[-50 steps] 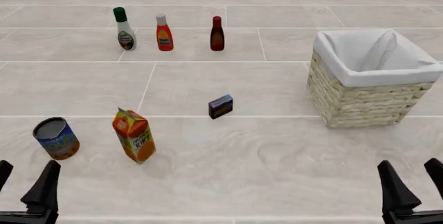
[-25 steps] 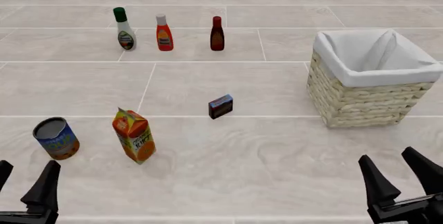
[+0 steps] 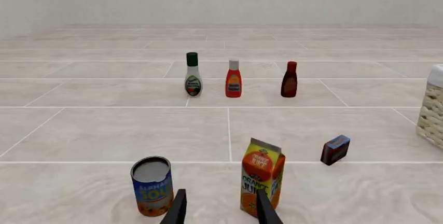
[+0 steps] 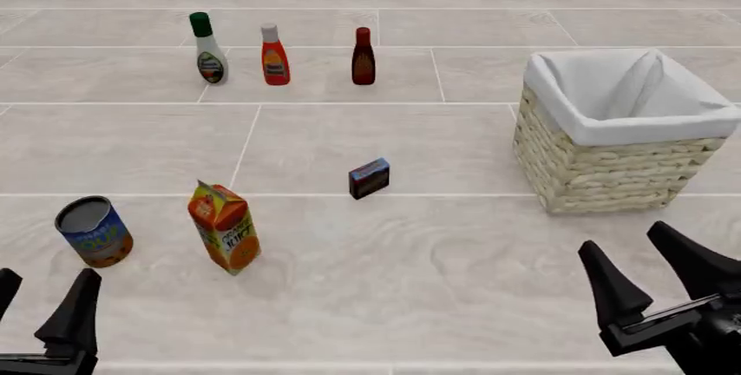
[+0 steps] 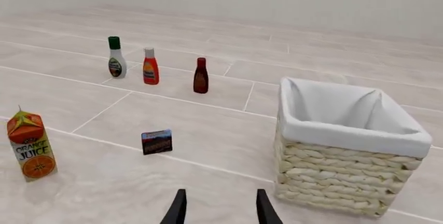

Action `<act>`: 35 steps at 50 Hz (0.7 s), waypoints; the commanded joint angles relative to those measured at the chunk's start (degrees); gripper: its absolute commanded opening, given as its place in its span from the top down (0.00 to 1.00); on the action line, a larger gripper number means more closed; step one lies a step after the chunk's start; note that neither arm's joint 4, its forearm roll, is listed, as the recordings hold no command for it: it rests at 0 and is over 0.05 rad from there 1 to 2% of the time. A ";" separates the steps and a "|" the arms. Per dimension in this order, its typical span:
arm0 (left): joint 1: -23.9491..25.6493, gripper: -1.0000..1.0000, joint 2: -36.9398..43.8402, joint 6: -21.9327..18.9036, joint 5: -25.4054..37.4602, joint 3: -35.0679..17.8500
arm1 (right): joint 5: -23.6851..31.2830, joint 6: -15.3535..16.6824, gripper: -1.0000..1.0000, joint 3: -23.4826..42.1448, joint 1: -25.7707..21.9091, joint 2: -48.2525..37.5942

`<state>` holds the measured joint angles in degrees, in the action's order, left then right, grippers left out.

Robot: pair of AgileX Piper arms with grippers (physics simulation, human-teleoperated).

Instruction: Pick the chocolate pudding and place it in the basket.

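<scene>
The chocolate pudding (image 4: 370, 178) is a small dark brown box with a blue top, standing alone mid-table; it also shows in the wrist views (image 3: 335, 150) (image 5: 157, 141). To its right stands the basket (image 4: 623, 129) of pale wicker with a white liner (image 5: 349, 143). My right gripper (image 4: 654, 273) is open near the front right, well short of the pudding and in front of the basket. My left gripper (image 4: 41, 305) is open at the front left edge, far from the pudding. Nothing is between either pair of fingers.
An orange juice carton (image 4: 224, 227) and a blue tin can (image 4: 94, 231) stand front left. At the back stand a white dressing bottle (image 4: 208, 49), a red ketchup bottle (image 4: 273, 55) and a dark brown sauce bottle (image 4: 363, 57).
My right gripper has moved forward and leftward and turned slightly. The left gripper and all objects have stayed in place.
</scene>
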<state>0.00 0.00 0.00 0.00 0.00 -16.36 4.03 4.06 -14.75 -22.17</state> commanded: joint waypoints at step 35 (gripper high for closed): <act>0.00 0.00 0.00 0.00 0.00 0.00 | -14.88 -3.13 0.00 9.44 -9.95 -25.84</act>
<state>0.00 0.00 0.00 0.00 0.00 -28.02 1.48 11.32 -23.23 -42.14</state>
